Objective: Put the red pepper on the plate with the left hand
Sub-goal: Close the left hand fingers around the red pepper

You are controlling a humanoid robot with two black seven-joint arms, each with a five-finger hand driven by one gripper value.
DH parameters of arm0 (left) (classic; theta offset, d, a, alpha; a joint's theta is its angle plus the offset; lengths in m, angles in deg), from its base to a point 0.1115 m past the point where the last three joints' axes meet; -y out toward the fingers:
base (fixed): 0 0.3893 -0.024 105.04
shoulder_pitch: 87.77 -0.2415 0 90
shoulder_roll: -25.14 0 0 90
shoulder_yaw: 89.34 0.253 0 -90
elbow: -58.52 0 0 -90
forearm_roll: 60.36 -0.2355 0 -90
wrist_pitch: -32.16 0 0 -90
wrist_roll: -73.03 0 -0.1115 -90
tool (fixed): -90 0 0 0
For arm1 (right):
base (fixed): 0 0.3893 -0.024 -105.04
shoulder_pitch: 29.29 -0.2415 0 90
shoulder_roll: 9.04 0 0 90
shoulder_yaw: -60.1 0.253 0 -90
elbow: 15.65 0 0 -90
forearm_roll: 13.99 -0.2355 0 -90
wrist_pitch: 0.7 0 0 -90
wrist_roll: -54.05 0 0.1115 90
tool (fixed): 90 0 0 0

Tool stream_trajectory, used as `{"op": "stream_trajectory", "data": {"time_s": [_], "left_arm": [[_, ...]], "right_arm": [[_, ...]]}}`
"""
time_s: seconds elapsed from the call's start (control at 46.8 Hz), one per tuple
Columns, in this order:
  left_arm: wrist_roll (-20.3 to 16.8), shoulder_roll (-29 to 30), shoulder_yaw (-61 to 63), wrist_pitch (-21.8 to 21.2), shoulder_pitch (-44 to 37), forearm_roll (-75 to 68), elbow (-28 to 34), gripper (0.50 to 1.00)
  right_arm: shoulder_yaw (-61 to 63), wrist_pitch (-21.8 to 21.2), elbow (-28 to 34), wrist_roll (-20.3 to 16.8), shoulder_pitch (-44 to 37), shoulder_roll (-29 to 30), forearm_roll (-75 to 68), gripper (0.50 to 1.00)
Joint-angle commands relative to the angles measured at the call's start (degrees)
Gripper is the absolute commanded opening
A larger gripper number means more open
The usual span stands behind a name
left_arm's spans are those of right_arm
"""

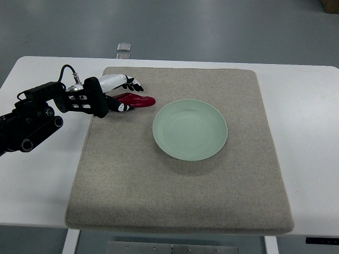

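Top view: we see the left hand [117, 94] coming in from the left edge, fingers still open either side of the red pepper [135, 100], which lies low over the grey mat [180, 201] w/ its tip pointing right. Whether the pepper touches the mat we can't tell. Pale green plate [190, 129] sits just right of the pepper, apart from it, approx. mid-mat. Mat lies on a white table [307, 132].

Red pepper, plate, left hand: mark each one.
red pepper [139, 100], top view, on its exposed body.
plate [190, 129], top view, on its bare centre.
left hand [117, 94], top view, on the middle of the hand.
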Motion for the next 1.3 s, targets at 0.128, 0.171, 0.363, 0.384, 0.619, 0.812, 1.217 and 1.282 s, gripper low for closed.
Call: {"op": "stream_trajectory", "data": {"time_s": [0.128, 0.171, 0.363, 0.384, 0.619, 0.812, 1.217, 1.282], "left_arm": [[0.0, 0.2, 0.0, 0.0, 0.4, 0.0, 0.1, 0.737], [0.0, 0.3, 0.0, 0.0, 0.5, 0.0, 0.1, 0.737], [0.0, 0.4, 0.1, 0.0, 0.5, 0.0, 0.2, 0.737], [0.0, 0.4, 0.2, 0.0, 0.5, 0.0, 0.2, 0.735], [0.0, 0.5, 1.1, 0.0, 0.5, 0.0, 0.4, 0.705], [0.0, 0.5, 1.1, 0.0, 0.5, 0.0, 0.6, 0.639], [0.0, 0.4, 1.1, 0.0, 0.6, 0.0, 0.6, 0.5], [0.0, 0.4, 1.1, 0.0, 0.5, 0.0, 0.6, 0.5]], "right_arm": [[0.0, 0.0, 0.0, 0.0, 0.0, 0.0, 0.0, 0.928], [0.0, 0.0, 0.0, 0.0, 0.0, 0.0, 0.0, 0.928], [0.0, 0.0, 0.0, 0.0, 0.0, 0.0, 0.0, 0.928], [0.0, 0.0, 0.0, 0.0, 0.0, 0.0, 0.0, 0.928], [0.0, 0.0, 0.0, 0.0, 0.0, 0.0, 0.0, 0.928], [0.0, -0.1, 0.0, 0.0, 0.0, 0.0, 0.0, 0.928], [0.0, 0.0, 0.0, 0.0, 0.0, 0.0, 0.0, 0.928], [0.0, 0.0, 0.0, 0.0, 0.0, 0.0, 0.0, 0.928]]}}
